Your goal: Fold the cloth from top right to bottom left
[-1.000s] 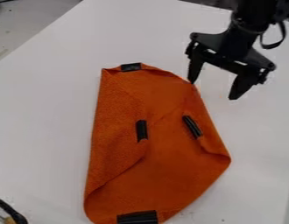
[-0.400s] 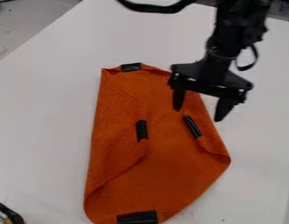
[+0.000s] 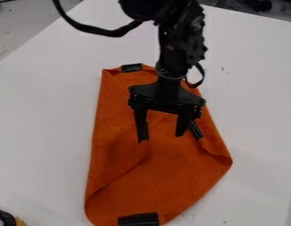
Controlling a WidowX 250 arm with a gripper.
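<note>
The orange cloth (image 3: 171,176) lies on the white counter (image 3: 47,110), a little right of the middle, longer from near to far than from left to right; its left side is turned over towards the middle, the flap's edge slanting down to the near left; a smaller flap is turned in along the right side, just far of the rounded right corner; the cloth's near end runs to the near edge of the view.

Four black patches show on the cloth: one at the far end (image 3: 132,67), one at the near end (image 3: 139,219), and two about the middle, the left one (image 3: 146,136) (partly hidden) and the right one (image 3: 196,130).

The black arm (image 3: 174,48) comes in from the far side, its pincer (image 3: 161,137) pointing down over the middle of the cloth; the pincer is spread wide, with nothing gripped between its fingers; the left finger lines up with the left middle patch, the right finger is just beside the right one; whether either tip touches the cloth, I cannot tell.

A black cable (image 3: 101,32) hangs in a curve to the left of the arm; at the near left corner sits a dark object (image 3: 3,218) with a yellowish part, well apart from the pincer.
</note>
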